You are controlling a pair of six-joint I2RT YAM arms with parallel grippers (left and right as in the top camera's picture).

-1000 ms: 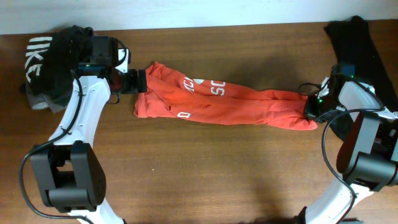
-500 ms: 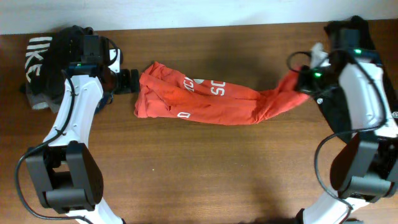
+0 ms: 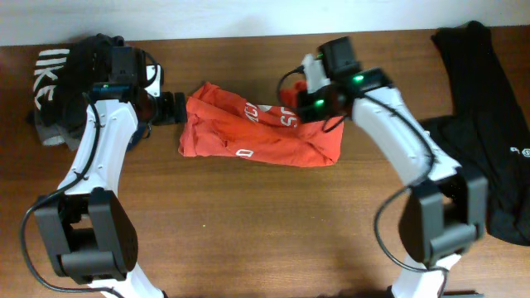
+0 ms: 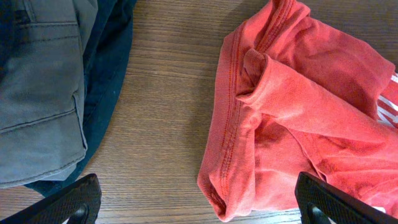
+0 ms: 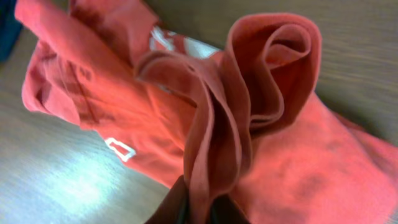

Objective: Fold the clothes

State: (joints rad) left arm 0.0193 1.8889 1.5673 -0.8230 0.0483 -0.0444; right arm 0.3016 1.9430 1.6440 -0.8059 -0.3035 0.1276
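Overhead view: you are only partway through the fold. Far left, a dark pile of clothes (image 3: 62,83) is sitting at the corner of the table (image 3: 248,232), not in play. Your left arm is reaching in from the near-left, elbow bent, wrist pointing right. The left gripper (image 3: 175,108) is hanging just beside the left edge of the red-orange T-shirt (image 3: 240,136). Its fingers are standing wide apart. The left wrist view is showing only bare wood and the shirt's hemmed edge between them, so it is gripping nothing.

The T-shirt is lying in the upper middle of the table as a bunched, lumpy band, white lettering showing on top, not flat.

Your right arm is arching over from the near-right, reaching up and left, and the right gripper (image 3: 308,103) is sitting above the shirt's right end. The right wrist view is showing a thick ruffle of red cloth running down into the fingertips, so I am reading it as clamped on the T-shirt. That end is looking doubled over toward the middle, so one fold is roughly in. The cloth is not laid down or smoothed, and you are likely needing another fold plus a tidy-up. Far right, a black garment (image 3: 476,74) is lying apart from the T-shirt.
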